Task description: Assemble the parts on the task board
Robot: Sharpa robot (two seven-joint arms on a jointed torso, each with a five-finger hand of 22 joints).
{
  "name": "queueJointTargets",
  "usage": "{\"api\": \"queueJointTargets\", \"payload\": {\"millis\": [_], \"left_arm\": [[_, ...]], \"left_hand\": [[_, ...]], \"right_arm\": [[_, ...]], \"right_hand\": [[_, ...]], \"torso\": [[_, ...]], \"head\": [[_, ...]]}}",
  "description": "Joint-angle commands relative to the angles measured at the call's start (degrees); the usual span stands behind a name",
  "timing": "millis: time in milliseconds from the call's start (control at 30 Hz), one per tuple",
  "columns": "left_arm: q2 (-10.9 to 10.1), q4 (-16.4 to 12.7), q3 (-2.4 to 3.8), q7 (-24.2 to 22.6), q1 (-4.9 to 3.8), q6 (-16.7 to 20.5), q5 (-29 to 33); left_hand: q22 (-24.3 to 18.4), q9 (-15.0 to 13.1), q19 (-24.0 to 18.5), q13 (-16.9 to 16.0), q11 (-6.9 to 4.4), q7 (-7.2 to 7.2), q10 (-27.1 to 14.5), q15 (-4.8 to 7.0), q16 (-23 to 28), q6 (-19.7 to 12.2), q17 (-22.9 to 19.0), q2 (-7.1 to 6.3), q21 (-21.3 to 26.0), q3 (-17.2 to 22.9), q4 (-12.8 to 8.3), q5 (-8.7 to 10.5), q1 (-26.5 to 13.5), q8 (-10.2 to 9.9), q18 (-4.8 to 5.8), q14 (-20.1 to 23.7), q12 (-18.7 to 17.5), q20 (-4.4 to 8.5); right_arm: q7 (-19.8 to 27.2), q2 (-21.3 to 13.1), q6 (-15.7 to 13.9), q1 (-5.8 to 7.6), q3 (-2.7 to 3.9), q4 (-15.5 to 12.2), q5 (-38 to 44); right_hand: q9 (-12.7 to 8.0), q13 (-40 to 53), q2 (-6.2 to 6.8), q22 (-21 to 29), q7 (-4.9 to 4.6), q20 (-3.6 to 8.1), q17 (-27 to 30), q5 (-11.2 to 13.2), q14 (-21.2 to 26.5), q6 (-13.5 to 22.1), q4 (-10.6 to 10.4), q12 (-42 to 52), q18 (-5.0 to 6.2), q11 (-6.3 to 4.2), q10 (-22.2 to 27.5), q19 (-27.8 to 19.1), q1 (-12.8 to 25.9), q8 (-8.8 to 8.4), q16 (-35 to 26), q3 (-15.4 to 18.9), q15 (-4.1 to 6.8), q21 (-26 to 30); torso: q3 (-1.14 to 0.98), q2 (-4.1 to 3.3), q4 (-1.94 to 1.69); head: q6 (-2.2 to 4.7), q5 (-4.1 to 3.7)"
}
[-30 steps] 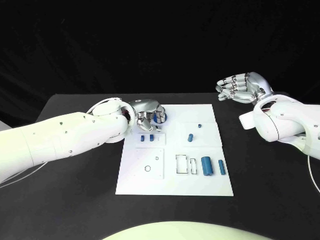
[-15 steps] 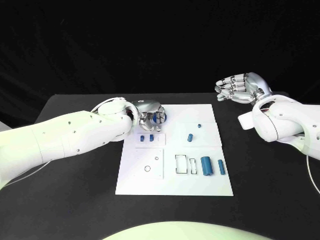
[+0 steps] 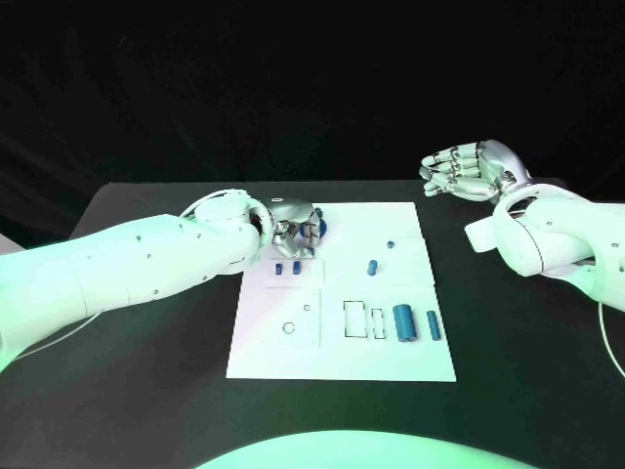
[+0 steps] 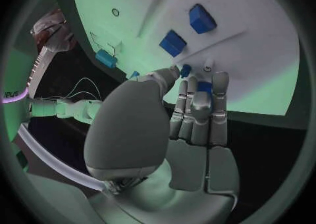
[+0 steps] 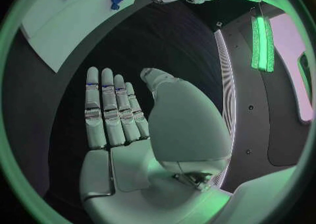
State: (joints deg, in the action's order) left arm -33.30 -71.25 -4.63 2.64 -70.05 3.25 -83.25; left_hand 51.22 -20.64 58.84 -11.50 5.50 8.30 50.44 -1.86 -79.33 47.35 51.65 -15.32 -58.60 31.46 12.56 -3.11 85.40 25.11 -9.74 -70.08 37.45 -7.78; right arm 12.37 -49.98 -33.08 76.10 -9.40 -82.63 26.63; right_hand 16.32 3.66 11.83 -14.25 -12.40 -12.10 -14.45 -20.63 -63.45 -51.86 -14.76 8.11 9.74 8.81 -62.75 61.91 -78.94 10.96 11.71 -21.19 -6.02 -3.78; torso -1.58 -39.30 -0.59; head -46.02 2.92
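The left hand (image 3: 292, 227) sits over the far left corner of the task board (image 3: 397, 362), its fingers (image 4: 197, 109) curled down and partly open above a small blue part (image 4: 205, 87) on the board; two more blue parts (image 3: 287, 268) lie just beside it on the near side. Further right, well apart from the board, the right hand (image 3: 468, 170) hovers above the table, fingers loosely spread, holding nothing. Since a second ago the left hand has edged slightly down and to the right; the right has barely moved.
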Motion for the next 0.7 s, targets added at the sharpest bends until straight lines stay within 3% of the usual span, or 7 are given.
{"api": "queueJointTargets", "payload": {"millis": [33, 467, 700], "left_arm": [[0.17, -0.14, 0.01, 0.57, -0.02, -1.99, 0.35], [0.88, 0.47, -0.11, 0.18, 0.07, -1.06, 0.54], [1.23, 0.96, -0.24, 0.08, 0.11, -0.7, 0.54]], "left_hand": [[0.71, 0.1, 0.73, -0.09, -0.03, 0.05, 0.55, -0.03, -0.47, 0.44, 0.69, 0.01, -0.65, 0.36, -0.07, 0.16, -0.49, -0.21, 0.54, -0.75, 0.17, -0.06], [2.94, 0.22, 2.15, 0.14, -0.26, 0.16, 1.2, 0.21, -1.44, 1.35, 1.84, 0.8, -2.77, 1.88, -1.02, 0.14, -0.08, -0.51, 0.9, -1.93, -0.33, 0.15], [3.67, 0.3, 2.6, 0.33, -0.24, 0.21, 1.28, 0.23, -1.69, 1.47, 2.11, 0.99, -3.46, 2.37, -1.33, 0.15, -0.14, -0.74, 1.03, -2.28, -0.76, 0.19]], "right_arm": [[0.54, 0.04, 0.9, -0.03, 0.01, -0.09, 0.24], [0.34, 0.04, 1.4, -0.03, 0.01, -0.2, 0.21], [0.06, 0.05, 1.96, -0.02, 0.01, -0.24, 0.19]], "right_hand": [[0.0, -0.04, 0.0, 0.12, -0.04, -0.03, 0.09, -0.35, -0.34, -0.41, -0.05, -0.26, 0.8, -0.01, -0.45, 0.28, -0.5, -0.28, -0.18, -0.4, 0.03, -0.05], [0.0, -0.04, 0.05, 0.23, -0.07, -0.03, 0.11, -0.38, -0.37, -0.41, -0.1, -0.3, 0.79, 0.01, -0.45, 0.31, -0.38, -0.32, -0.24, -0.42, 0.02, -0.05], [-0.02, -0.05, 0.1, 0.32, -0.1, -0.05, 0.14, -0.35, -0.36, -0.38, -0.15, -0.35, 0.77, 0.04, -0.43, 0.31, -0.26, -0.37, -0.31, -0.41, 0.0, -0.04]], "torso": [[0.05, -0.02, 0.02], [0.09, 0.01, 0.08], [0.0, -0.03, 0.04]], "head": [[-0.02, 0.02], [0.02, 0.02], [0.01, -0.1]]}}
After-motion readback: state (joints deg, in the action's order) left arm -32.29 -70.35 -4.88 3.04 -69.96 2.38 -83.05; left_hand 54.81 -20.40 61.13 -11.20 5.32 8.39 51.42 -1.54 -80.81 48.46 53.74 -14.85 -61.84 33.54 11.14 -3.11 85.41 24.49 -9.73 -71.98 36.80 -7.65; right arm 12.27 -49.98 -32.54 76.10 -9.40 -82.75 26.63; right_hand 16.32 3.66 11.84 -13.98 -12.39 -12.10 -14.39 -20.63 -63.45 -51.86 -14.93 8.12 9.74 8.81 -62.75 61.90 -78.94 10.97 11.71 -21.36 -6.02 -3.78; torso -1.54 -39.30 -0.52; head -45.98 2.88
